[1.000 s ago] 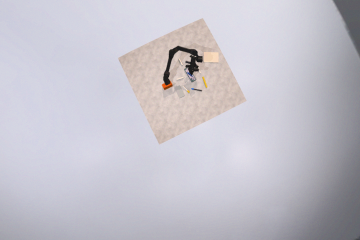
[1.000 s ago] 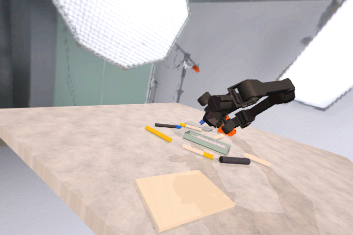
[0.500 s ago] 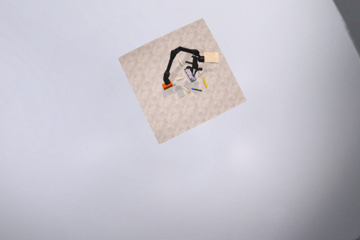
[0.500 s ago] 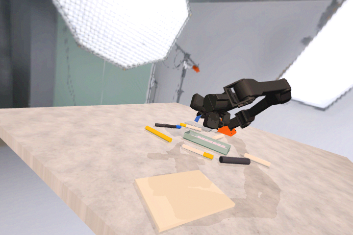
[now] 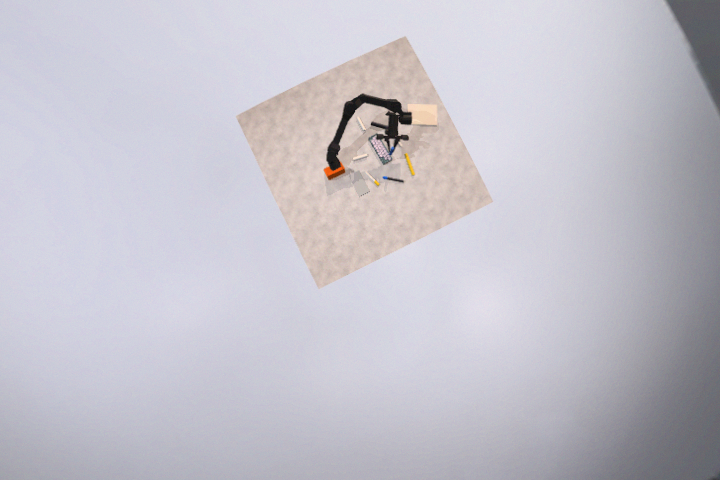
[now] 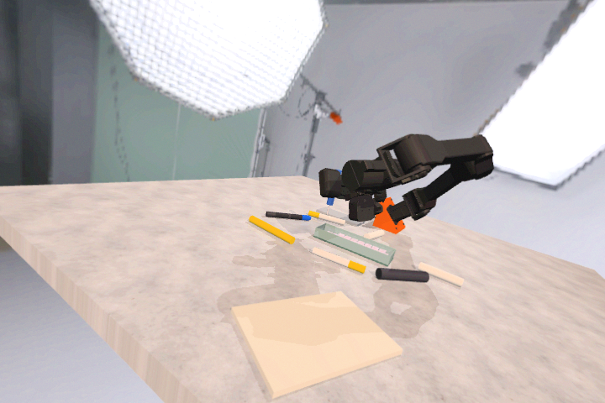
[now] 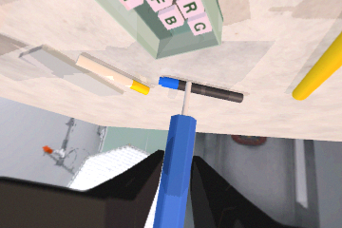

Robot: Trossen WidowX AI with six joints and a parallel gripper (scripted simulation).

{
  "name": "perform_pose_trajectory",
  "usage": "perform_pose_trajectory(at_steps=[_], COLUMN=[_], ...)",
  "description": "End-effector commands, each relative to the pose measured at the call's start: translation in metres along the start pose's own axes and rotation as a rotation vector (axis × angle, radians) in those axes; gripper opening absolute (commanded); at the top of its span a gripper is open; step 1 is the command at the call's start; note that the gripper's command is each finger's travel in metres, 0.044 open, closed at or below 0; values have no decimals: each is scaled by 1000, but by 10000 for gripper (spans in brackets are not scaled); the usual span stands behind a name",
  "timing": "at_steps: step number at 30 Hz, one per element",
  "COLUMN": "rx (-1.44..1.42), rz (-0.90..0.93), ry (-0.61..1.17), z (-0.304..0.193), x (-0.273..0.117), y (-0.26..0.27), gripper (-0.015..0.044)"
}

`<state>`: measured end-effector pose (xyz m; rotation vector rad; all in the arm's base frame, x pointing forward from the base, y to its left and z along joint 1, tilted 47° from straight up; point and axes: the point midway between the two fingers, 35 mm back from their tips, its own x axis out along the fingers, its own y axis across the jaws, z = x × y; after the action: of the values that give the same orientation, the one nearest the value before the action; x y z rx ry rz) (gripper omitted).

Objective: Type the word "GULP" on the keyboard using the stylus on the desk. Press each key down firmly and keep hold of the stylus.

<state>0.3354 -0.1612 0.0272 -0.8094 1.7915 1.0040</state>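
Observation:
My gripper (image 5: 391, 152) (image 7: 178, 159) is shut on the blue stylus (image 5: 392, 150) (image 6: 329, 201) (image 7: 179, 142). The stylus's thin pale tip points forward, off the desk, and in the wrist view it overlaps the black marker behind it. The keyboard (image 5: 379, 149) (image 7: 190, 50) has pink keys inside a green tray-like frame (image 6: 350, 246). In the wrist view only its near end shows, at the top, with the G key (image 7: 199, 25), the R key (image 7: 191, 7) and the B key (image 7: 170, 20). The tip touches no key in that view. The U, L and P keys are not in view there.
Around the keyboard lie a black marker with a blue end (image 5: 395, 179) (image 6: 284, 215) (image 7: 214, 91), a yellow rod (image 5: 409, 164) (image 6: 271, 229) (image 7: 326, 64), yellow-ended white pens (image 6: 334, 259) (image 7: 103, 69), a black cylinder (image 6: 402, 274), a grey slab (image 7: 66, 68) and a beige board (image 5: 423, 114) (image 6: 318, 327).

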Motion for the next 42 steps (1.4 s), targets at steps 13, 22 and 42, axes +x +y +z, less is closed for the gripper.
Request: perform_pose_trajectory(at_steps=[13, 22, 42], rx=[-20, -20, -20], rz=[-10, -10, -10], ry=[5, 4, 4], z=[28, 33, 35], x=[16, 19, 19], y=[-1, -3, -3], gripper=[0, 81, 81])
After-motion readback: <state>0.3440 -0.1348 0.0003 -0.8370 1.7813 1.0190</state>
